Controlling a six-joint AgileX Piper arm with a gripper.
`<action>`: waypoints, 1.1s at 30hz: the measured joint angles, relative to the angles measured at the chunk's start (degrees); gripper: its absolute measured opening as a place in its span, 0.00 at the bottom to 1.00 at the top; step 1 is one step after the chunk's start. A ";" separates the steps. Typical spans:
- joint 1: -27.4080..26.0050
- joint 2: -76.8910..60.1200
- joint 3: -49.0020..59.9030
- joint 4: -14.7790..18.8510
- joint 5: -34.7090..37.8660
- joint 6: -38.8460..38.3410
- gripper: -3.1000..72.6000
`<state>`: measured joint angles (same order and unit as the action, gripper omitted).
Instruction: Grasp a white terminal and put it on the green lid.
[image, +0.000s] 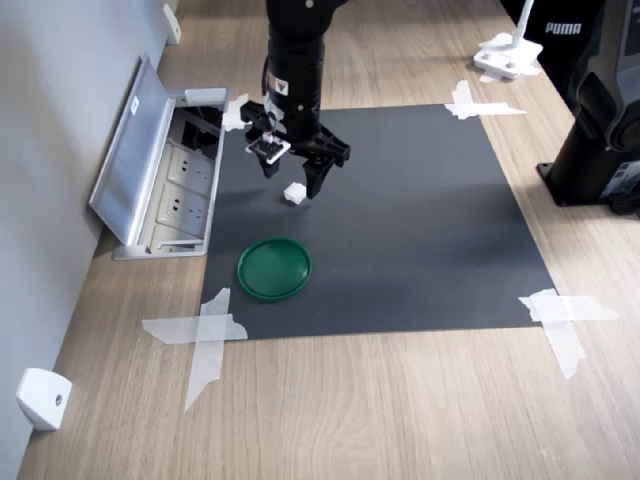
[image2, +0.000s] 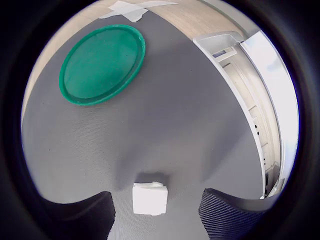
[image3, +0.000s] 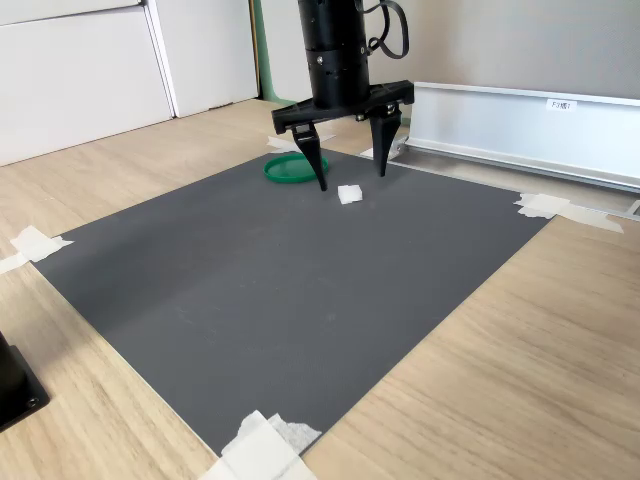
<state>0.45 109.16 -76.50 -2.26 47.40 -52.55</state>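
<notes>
Bare mat (image: 420, 230) all around the white terminal (image: 294, 193); gripper (image: 293, 180) fingers straddle it with gaps. Open socket box (image: 170, 190) crowds the first exterior view's left.

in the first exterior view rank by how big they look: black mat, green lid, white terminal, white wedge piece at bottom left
1. black mat
2. green lid
3. white wedge piece, though it sits nearer the camera
4. white terminal

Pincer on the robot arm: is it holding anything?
No. The pincer is open and holds nothing; the small white plastic block lies on the dark mat between its fingers, untouched.
</notes>
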 joint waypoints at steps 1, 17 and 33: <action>0.00 0.25 -0.06 0.00 0.15 -0.14 0.98; 0.00 2.19 -0.08 0.17 0.86 -0.57 0.94; 0.00 2.02 -0.21 0.20 1.51 -0.57 0.40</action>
<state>0.45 111.18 -76.71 -2.05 48.91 -53.12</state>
